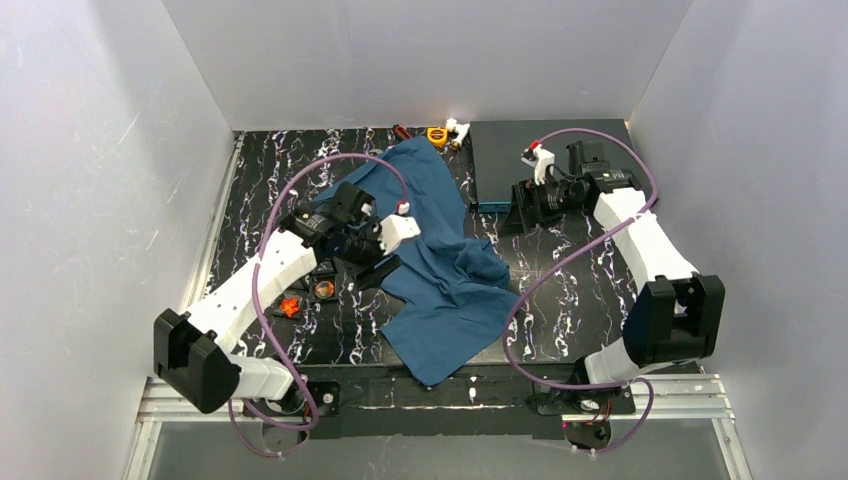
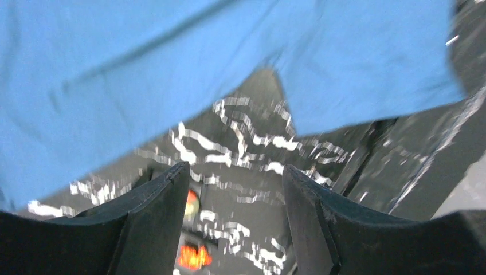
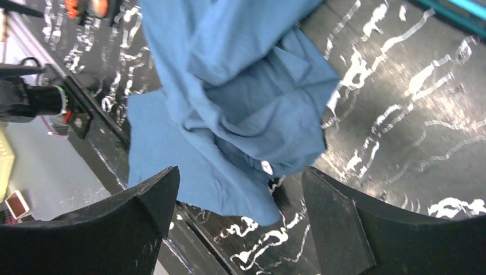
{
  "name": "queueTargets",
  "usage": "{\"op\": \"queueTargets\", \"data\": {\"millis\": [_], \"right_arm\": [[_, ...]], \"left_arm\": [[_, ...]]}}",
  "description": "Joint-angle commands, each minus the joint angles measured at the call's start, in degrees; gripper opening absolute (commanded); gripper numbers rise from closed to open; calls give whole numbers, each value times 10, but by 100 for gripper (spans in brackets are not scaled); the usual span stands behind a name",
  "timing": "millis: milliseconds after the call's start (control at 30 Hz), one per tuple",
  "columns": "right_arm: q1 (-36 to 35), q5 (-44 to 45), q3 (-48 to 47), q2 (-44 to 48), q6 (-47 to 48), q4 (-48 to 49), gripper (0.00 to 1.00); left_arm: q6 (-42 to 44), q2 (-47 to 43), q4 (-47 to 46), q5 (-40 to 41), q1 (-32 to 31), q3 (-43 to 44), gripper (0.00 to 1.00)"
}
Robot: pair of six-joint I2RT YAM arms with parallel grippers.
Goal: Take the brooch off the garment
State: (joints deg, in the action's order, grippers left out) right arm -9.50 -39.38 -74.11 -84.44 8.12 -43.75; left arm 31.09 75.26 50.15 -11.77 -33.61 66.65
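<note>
The garment (image 1: pixel 445 260) is a teal-blue T-shirt, crumpled across the middle of the black marbled table; it also fills the top of the left wrist view (image 2: pixel 172 63) and lies ahead in the right wrist view (image 3: pixel 240 97). A small pale piece, probably the brooch, shows on the cloth. A small round orange-centred piece (image 1: pixel 325 290) lies on the table left of the shirt, partly behind my left fingertip (image 2: pixel 192 203). My left gripper (image 1: pixel 372 268) hovers at the shirt's left edge, open and holding nothing (image 2: pixel 234 168). My right gripper (image 1: pixel 515 215) stands open and holding nothing to the right of the shirt (image 3: pixel 239 172).
A red-orange flame-shaped piece (image 1: pixel 290 305) lies near the round one (image 2: pixel 193 256). A dark slate box (image 1: pixel 560 150) sits at the back right. Small yellow (image 1: pixel 437 134), white (image 1: pixel 458 128) and red (image 1: pixel 400 130) items line the back edge. White walls enclose three sides.
</note>
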Motion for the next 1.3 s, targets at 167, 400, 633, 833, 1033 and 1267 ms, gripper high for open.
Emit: {"op": "queueTargets", "data": {"millis": [167,400,633,833,1033,1267], "right_arm": [[34,111,13,-29,54,-30,73],[36,130,21,-43,60,-14,68],[38,110,17,-63,69,-19,68],[38,89,8,-89,77,-17,66],[30,75,6,-116,58,24,62],[29,54,-6,-136,50,32,61]], "left_arm": [[2,104,-167,-267,-42,139,62],[30,259,-175,-275,-103,268,62],[95,327,-196,-249,-123,258,51],[179,287,-167,-247,-124,161,6],[206,235,-151,-248,-126,63,0],[93,187,-245,-246,-126,71,43]]}}
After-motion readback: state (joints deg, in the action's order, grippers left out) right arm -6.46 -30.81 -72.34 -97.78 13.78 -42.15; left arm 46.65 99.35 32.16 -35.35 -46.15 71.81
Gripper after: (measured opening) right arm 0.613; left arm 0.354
